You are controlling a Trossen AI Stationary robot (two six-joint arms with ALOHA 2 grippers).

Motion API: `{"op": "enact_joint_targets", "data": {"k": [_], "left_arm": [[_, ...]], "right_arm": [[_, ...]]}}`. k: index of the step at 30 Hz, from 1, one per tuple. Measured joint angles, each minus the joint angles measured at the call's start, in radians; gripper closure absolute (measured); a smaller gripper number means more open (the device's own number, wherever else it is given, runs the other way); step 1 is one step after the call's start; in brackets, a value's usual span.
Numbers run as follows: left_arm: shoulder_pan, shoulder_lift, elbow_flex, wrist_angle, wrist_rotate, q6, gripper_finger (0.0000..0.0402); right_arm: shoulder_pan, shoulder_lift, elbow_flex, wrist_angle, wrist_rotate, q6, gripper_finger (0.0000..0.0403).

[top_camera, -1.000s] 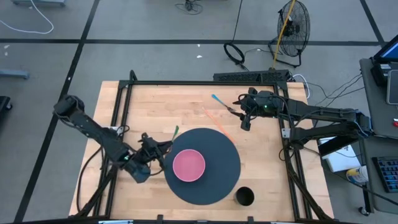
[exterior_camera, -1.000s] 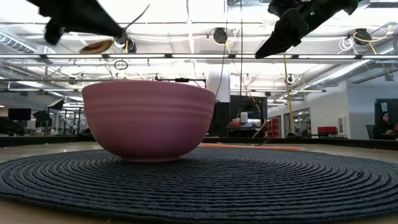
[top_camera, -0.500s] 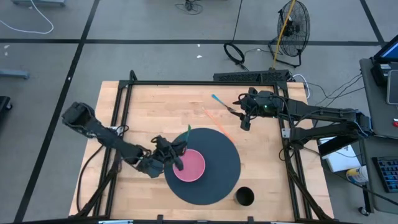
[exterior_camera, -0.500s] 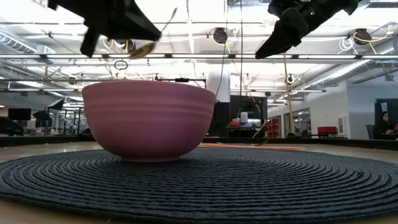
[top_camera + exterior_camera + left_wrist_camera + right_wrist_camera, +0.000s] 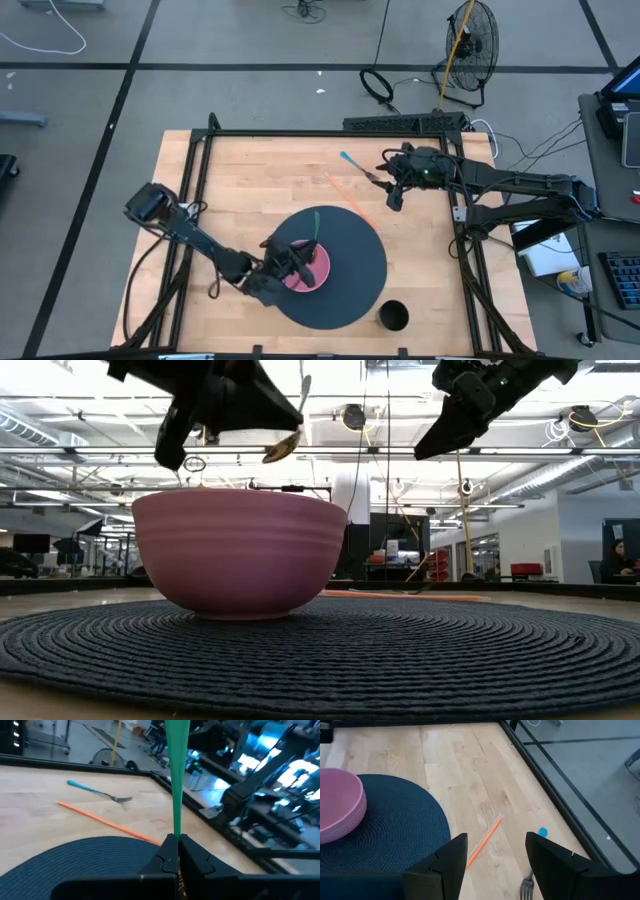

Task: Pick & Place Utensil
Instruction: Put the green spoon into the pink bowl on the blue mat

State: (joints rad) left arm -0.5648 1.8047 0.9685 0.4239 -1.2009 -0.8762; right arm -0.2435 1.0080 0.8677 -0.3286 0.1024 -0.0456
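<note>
The left gripper [image 5: 300,268] is now seen directly over the pink bowl [image 5: 312,270], which sits on the dark round mat [image 5: 350,262]. One second ago it was positioned off the mat's left edge; half a second ago it had reached the bowl's left rim. The left arm's raised elbow has likewise been carried rightward and lower in the high view.

The fingers are closed on the green spoon [image 5: 315,228], pinching its handle, as shown in the left wrist view, where the handle [image 5: 176,775] rises from between the closed fingers [image 5: 195,855]. In the low view the spoon's bowl end [image 5: 284,446] is held above the bowl's rim [image 5: 240,500], not touching it; earlier it was seen further left, outside the rim.

The right gripper [image 5: 396,190] is unchanged across all frames: raised above the bare wood near the table's far right part, fingers [image 5: 555,855] spread apart and empty. A blue-handled fork [image 5: 357,166] and an orange straw [image 5: 345,192] lie just beside it on the table [image 5: 240,170], unmoved. A black cup [image 5: 394,317] stands at the mat's near right edge, also unmoved.
</note>
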Motion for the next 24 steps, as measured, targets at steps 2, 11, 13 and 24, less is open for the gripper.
{"op": "enact_joint_targets", "data": {"k": [2, 11, 13, 24], "left_arm": [[-0.003, 0.009, 0.049, -0.142, -0.011, -0.072, 0.0401], [-0.006, 0.051, 0.210, -0.626, 0.014, -0.431, 0.0401], [0.003, 0.078, 0.236, -0.637, 0.046, -0.457, 0.0401], [0.024, 0.112, 0.312, -0.882, 0.144, -0.590, 0.0401]], "right_arm": [[0.003, 0.000, 0.000, -0.008, 0.000, 0.020, 0.0204], [0.003, 0.000, 0.000, -0.052, -0.001, 0.076, 0.0204], [0.003, 0.000, 0.000, -0.049, 0.000, 0.084, 0.0204], [0.004, 0.000, 0.000, -0.053, 0.000, 0.085, 0.0204]]}}
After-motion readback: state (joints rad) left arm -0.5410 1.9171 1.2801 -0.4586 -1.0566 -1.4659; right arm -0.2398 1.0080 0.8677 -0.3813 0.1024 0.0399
